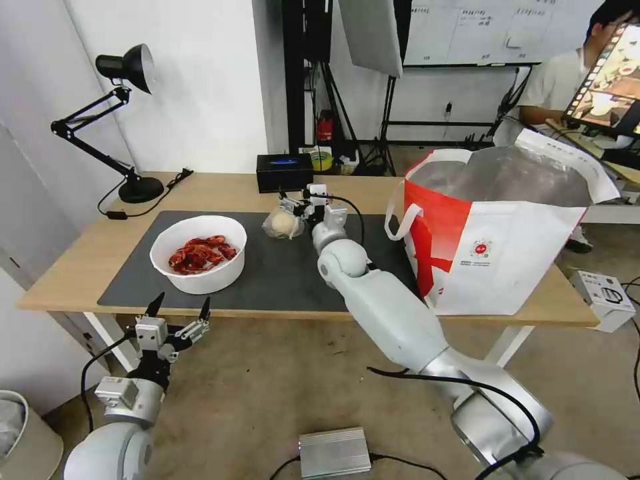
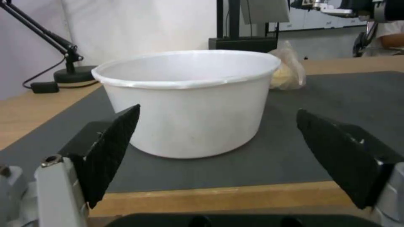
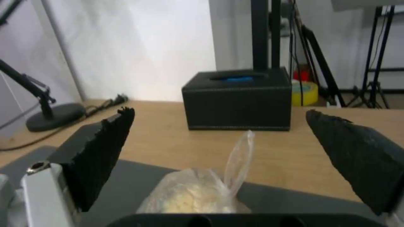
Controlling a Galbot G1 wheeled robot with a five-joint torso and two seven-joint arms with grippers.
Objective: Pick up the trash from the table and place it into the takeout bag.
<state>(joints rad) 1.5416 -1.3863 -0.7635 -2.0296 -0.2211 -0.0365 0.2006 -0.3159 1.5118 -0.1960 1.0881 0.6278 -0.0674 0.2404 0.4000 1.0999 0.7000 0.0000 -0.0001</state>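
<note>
grey right arm (image 1: 393,320) outstretched, fingers (image 3: 101,157) spread over small clear bag (image 1: 283,225)

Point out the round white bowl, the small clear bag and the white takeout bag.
Round white plastic bowl (image 1: 200,280): head view, front wall.
Small clear plastic bag with pale lump (image 3: 189,194): right wrist view, lump.
Boxy white takeout bag with red side panel (image 1: 513,260): head view, front panel.

- My arms are glossy pale-grey shells with rounded joints; the right forearm (image 1: 390,313) thickens into a silver metal collar.
- Thin black cables run along both arms.
- My left gripper (image 1: 179,311) has a silver-grey body, a screw head, and pointed black fingers (image 2: 111,151) with ribbed pads.
- My right gripper (image 3: 235,157) looks the same.
</note>
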